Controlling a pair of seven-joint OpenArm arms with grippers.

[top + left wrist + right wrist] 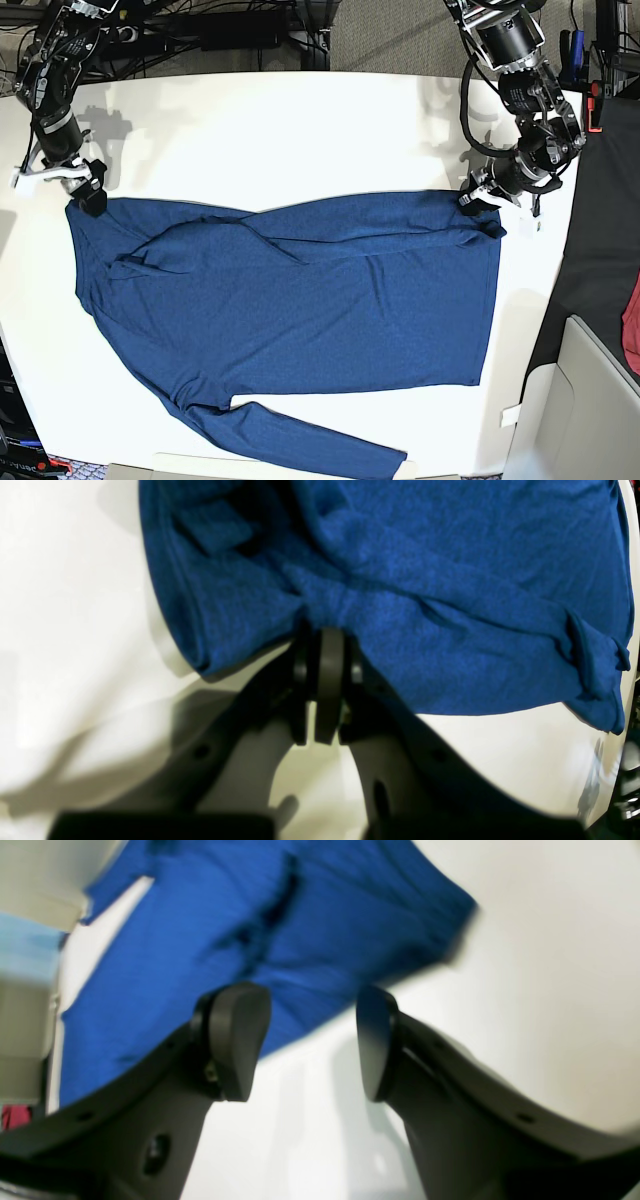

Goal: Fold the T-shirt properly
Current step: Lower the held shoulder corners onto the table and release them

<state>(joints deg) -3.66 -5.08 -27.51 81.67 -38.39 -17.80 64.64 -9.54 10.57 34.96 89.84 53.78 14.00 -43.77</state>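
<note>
The dark-blue T-shirt (300, 300) lies spread on the white table (300, 130). One long sleeve is folded across its upper body and the other trails toward the front edge. My left gripper (478, 203) is shut on the shirt's upper right corner. In the left wrist view the fingers (327, 630) pinch a bunched fold of the shirt (450, 580). My right gripper (88, 193) is at the shirt's upper left corner. In the right wrist view it (307, 1040) is open and empty, with the shirt (200, 940) just beyond the pads.
A red cloth (632, 320) hangs off the table at the right edge. A grey box (585, 400) stands at the front right. Cables and gear (230, 25) line the back. The shirt reaches close to the table's left and front edges.
</note>
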